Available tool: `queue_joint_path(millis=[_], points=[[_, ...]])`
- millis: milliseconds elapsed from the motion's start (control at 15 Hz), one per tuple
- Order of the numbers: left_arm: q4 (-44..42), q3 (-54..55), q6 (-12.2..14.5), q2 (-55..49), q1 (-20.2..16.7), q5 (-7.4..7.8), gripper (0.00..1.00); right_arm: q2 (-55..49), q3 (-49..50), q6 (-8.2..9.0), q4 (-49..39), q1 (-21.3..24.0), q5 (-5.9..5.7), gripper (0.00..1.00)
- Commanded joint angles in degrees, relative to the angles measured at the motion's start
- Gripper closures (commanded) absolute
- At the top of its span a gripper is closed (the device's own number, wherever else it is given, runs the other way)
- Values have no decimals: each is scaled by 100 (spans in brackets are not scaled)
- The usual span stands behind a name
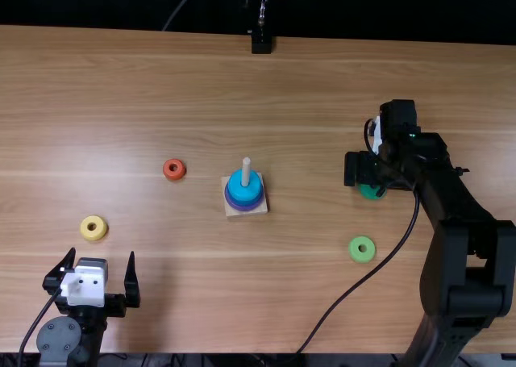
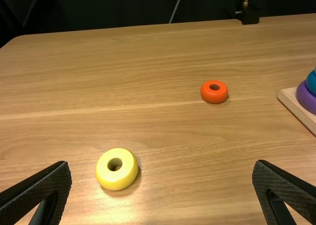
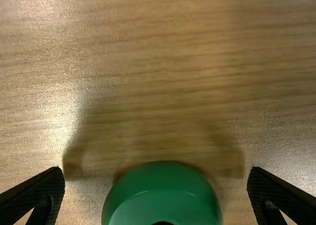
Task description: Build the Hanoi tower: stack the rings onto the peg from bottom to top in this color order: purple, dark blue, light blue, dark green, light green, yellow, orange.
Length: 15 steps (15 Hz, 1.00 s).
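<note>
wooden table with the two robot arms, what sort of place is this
Probably a robotics lab or test bench: two black arms, with the left gripper and right gripper, a plain wooden table, and a dark backdrop behind it.

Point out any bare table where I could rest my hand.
Bare table lies between the yellow ring and the wooden base, and beyond that base toward the far edge. It's crowded where the open jaws of the right arm hang over the dark green ring, near the light green ring.
</note>
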<state>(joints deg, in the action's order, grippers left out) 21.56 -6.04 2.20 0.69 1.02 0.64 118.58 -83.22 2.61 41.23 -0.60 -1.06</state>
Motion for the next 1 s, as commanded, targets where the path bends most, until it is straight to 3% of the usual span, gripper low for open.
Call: queue_joint_path(millis=[0,933], points=[[375,604,2,-69,-58,52,0,139,-115,-29,49,34,-10,0],[375,604,2,-69,-58,41,0,77,34,-19,386,25,-10,0]])
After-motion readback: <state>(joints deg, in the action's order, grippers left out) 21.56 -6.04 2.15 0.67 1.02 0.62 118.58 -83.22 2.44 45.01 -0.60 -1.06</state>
